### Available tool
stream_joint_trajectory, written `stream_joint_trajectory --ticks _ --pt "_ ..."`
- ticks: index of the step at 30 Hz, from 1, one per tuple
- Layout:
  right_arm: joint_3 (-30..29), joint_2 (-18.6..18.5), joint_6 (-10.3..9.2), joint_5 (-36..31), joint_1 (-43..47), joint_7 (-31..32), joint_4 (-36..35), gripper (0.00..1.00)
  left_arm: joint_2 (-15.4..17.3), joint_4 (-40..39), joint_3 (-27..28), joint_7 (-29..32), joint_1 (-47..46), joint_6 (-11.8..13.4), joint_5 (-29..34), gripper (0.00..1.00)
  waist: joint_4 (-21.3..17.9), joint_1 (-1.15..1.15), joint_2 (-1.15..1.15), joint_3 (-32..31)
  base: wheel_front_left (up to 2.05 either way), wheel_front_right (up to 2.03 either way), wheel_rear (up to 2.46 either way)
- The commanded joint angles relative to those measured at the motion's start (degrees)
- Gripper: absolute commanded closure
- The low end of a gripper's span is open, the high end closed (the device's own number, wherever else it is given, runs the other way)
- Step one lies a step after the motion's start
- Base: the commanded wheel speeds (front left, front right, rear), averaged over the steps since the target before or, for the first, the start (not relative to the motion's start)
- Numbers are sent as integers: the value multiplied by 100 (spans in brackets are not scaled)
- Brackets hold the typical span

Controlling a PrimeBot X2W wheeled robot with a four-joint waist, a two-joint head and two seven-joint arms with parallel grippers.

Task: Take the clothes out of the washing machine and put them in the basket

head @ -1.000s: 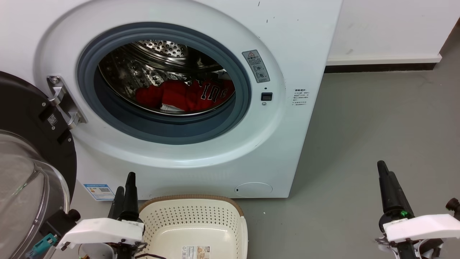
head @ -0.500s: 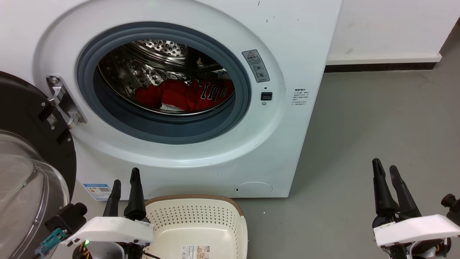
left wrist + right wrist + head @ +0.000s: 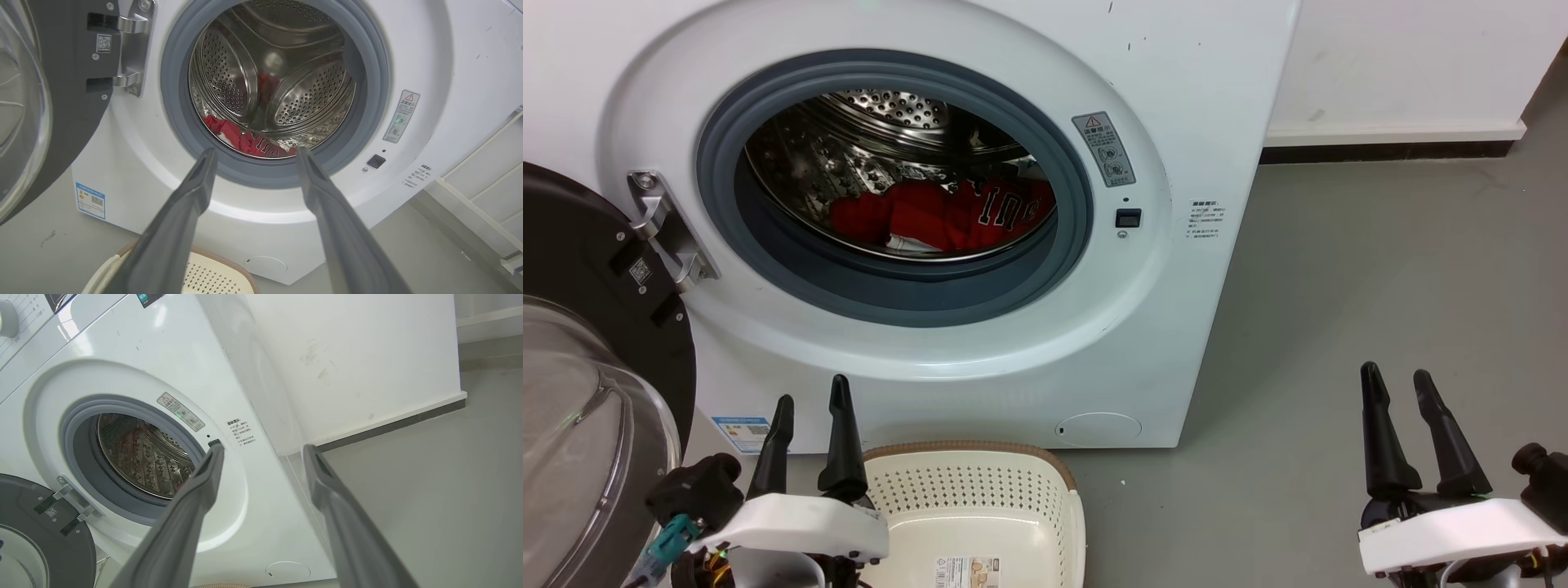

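Left claw (image 3: 810,392) and right claw (image 3: 1395,372) both have fingers spread wide, holding nothing, ready to reach in. Red clothes (image 3: 939,216) lie in the washing machine (image 3: 1176,122) drum (image 3: 890,110). Its door (image 3: 572,245) hangs open, and the basket (image 3: 968,490) waits just below the hole to catch them.

Clothes (image 3: 947,216) in washing machine (image 3: 1176,122) drum; basket (image 3: 980,498) on floor before it.
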Motion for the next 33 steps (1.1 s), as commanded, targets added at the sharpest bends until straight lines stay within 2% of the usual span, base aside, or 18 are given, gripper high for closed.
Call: stream_joint_trajectory --ticks 1,13,16,33 --pt "16 -26 0 -211 14 -61 -111 0 48 -112 -46 -68 8 45 193 0 2 0 0 1 0 0 0" --pt "78 -27 0 -986 139 -240 -284 0 140 -202 -235 -248 88 246 901 0 13 0 0 -11 0 0 0" --pt "113 -28 0 -1383 200 -335 -376 0 154 -250 -306 -344 146 334 1261 0 12 0 0 -21 0 0 0" --pt "111 -28 -1 -2053 349 -546 -570 0 52 -346 -231 -555 283 261 2036 0 22 0 0 -14 0 0 0"
